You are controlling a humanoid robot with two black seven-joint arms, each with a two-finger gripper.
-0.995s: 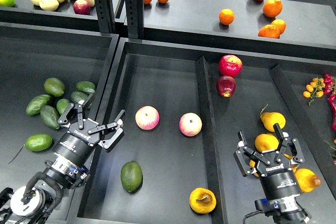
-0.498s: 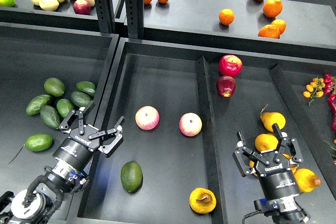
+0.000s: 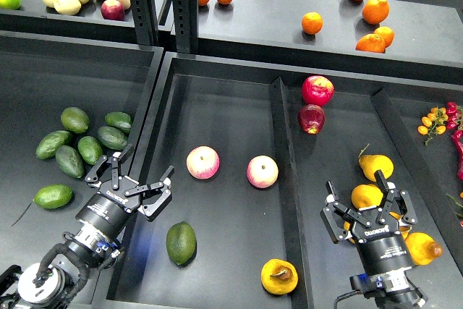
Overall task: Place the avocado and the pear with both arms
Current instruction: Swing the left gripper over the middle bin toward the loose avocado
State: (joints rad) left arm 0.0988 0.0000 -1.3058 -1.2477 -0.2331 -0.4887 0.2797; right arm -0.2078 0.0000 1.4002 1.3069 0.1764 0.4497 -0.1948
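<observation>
The avocado (image 3: 181, 242) lies in the middle tray near its front left, plump and mid-green. The pear (image 3: 279, 276), yellow-orange with a brown hollow, lies at the same tray's front right by the divider. My left gripper (image 3: 134, 176) is open and empty, over the tray's left wall, up and left of the avocado. My right gripper (image 3: 367, 207) is open and empty in the right compartment, right of and above the pear, over yellow pears.
Two pink-yellow apples (image 3: 203, 162) (image 3: 262, 171) lie mid-tray. Dark avocados (image 3: 74, 119) fill the left bin. Two red apples (image 3: 317, 90) and yellow pears (image 3: 376, 166) lie right of the divider (image 3: 283, 164). Oranges and pale apples sit on the back shelf.
My left gripper has come down slightly, still open. My right gripper and the fruit have hardly moved.
</observation>
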